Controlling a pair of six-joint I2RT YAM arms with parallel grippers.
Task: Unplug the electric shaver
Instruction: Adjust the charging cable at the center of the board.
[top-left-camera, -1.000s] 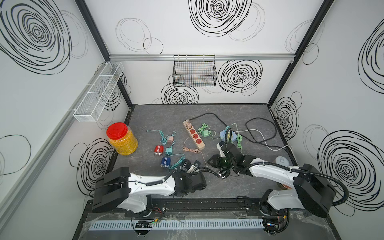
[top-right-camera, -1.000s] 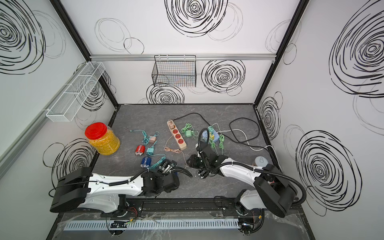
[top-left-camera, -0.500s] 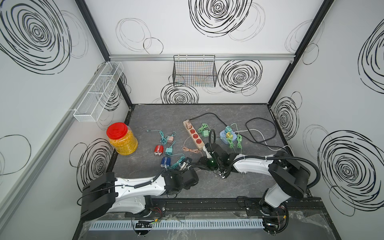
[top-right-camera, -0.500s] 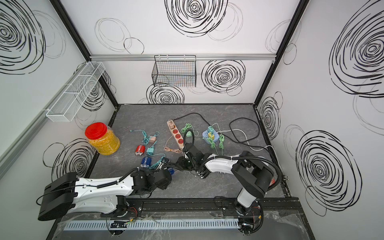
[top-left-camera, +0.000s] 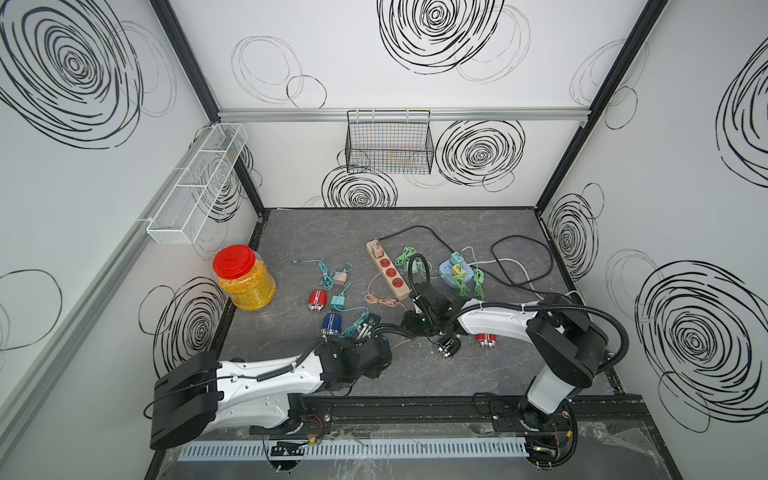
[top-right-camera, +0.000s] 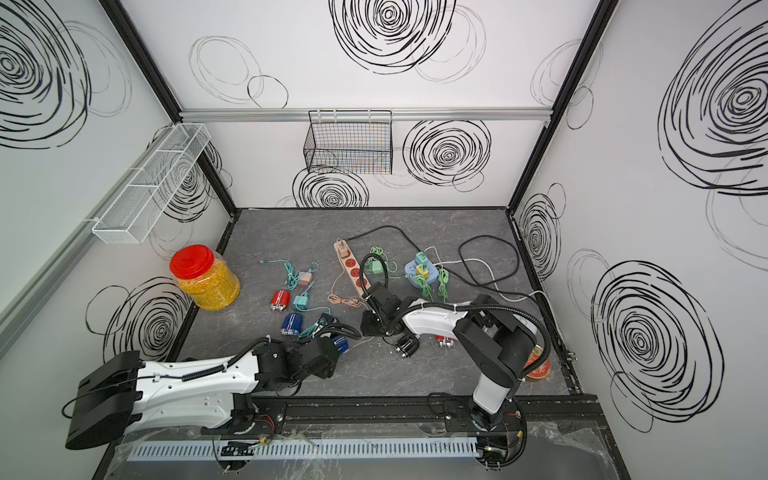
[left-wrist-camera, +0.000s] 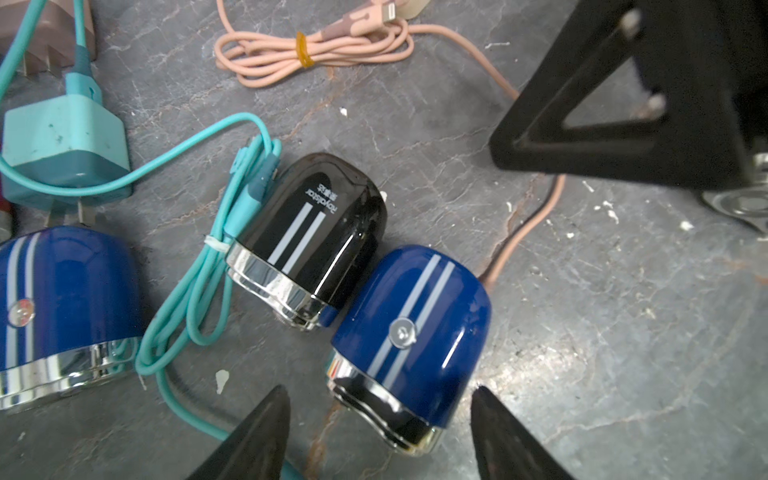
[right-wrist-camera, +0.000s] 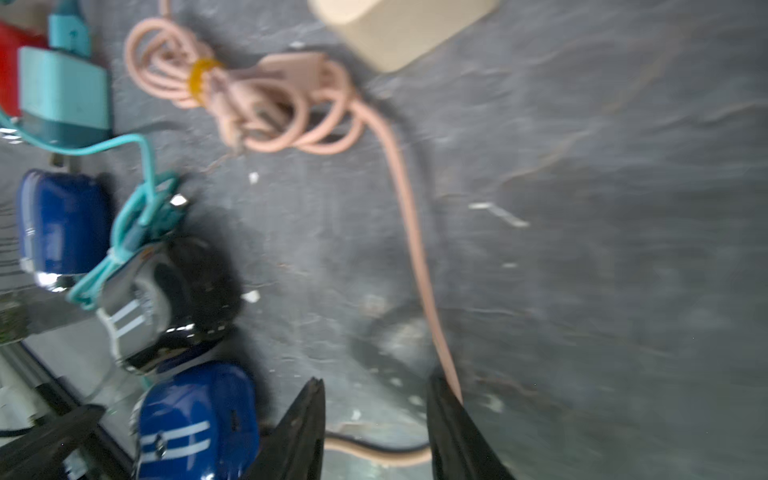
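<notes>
Three glossy, dome-backed shavers show in the left wrist view, all on the robot's side of the long beige plastic power strip (top-left-camera: 388, 272) with its round red sockets.

Task item: navy-blue electric shaver (left-wrist-camera: 409, 336). It has a hard shiny shell, two white stripes, a round button and a chrome band at the head end. It lies on its side on the grey marbled tabletop (left-wrist-camera: 623, 332), nearer the robot than the strip's near end.

A black shaver (left-wrist-camera: 320, 237) of the same shape touches its flank. The second blue shaver (left-wrist-camera: 62, 307) lies farther left of the strip, with a teal cord bundle (left-wrist-camera: 199, 291) against the black one.

A salmon-pink rubbery cable (left-wrist-camera: 519, 232) meets the navy shaver's domed end. The rest of it is coiled, tied with a yellow band, just beside the strip's near end.

The left gripper (left-wrist-camera: 379, 388) has its black tapered fingers spread wide, one on each side of the shaver's chrome end, with no contact visible.

The right gripper (right-wrist-camera: 376, 378) sits between strip and shaver, jaws partway apart and pinching nothing. The pink cable runs up against one finger and crosses the tabletop under the gap. That view is blurred, so contact is unclear.
</notes>
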